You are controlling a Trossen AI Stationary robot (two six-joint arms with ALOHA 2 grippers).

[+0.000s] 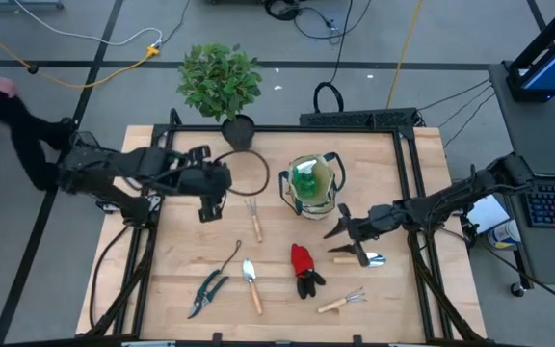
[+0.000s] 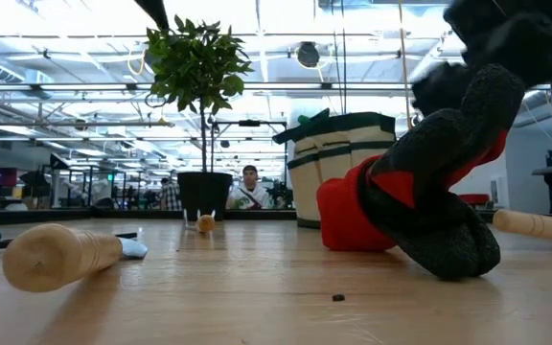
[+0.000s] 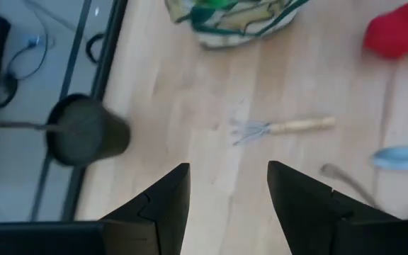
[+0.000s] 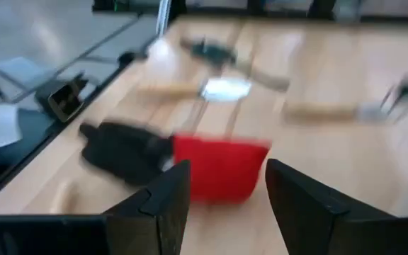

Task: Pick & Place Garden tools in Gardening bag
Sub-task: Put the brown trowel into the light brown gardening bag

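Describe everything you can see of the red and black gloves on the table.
The red-and-black fabric gloves lie loose on the bare wooden table top, in front of the beige canvas bag. The cuff end is bright red and points towards the bag; the dark, knit-looking fingers spread towards the table's front edge. From table height they bulge upward in a crumpled heap. Nothing grips them; the right gripper hangs open nearby.

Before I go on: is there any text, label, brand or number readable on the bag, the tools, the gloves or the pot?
None can be read in any view.
gardening bag: green and beige panels, no legible print.
red-black gloves: no visible label.
trowel, shears: no markings visible.
plant pot: plain black.
Room background in the low view: signs too small and blurred to read.
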